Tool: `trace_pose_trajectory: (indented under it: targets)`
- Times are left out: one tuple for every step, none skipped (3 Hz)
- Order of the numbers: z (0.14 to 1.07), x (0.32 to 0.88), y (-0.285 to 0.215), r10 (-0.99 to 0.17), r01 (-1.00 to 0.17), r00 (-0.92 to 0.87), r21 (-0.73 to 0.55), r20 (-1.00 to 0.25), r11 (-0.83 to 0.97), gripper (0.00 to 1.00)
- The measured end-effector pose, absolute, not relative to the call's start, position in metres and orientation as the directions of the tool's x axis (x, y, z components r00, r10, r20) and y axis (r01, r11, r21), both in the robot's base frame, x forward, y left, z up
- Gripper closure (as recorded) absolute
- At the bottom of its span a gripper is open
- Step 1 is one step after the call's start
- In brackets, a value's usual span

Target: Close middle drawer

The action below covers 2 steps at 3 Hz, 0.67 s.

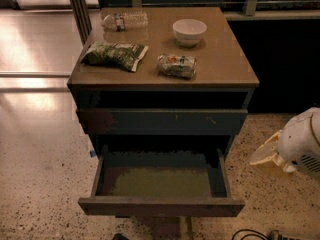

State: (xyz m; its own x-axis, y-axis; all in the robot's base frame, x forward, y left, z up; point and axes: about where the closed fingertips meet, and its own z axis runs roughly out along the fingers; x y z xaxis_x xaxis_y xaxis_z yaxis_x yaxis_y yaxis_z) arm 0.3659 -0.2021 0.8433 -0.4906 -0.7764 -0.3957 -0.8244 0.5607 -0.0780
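Observation:
The middle drawer is pulled far out of the dark cabinet. Its plain front faces me and its olive-grey floor is bare. Above it, another drawer front with small pale scratches sits almost flush. My gripper, pale yellow at the end of a white arm, hangs low at the right. It is level with the open drawer, to the right of its side wall and apart from it.
On the cabinet top lie a water bottle, a white bowl, a green snack bag and a smaller packet. Speckled floor surrounds the cabinet. Cables lie at the bottom right.

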Motion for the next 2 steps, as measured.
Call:
trace_pose_trajectory:
  targets:
    - [0.8226,0.3531,-0.2018,-0.767,-0.82,-0.515,-0.04,-0.384,0.571,1.0]
    - [0.8226,0.3531,-0.2017,-0.767,-0.82,-0.515,-0.04,-0.384,0.571,1.0]
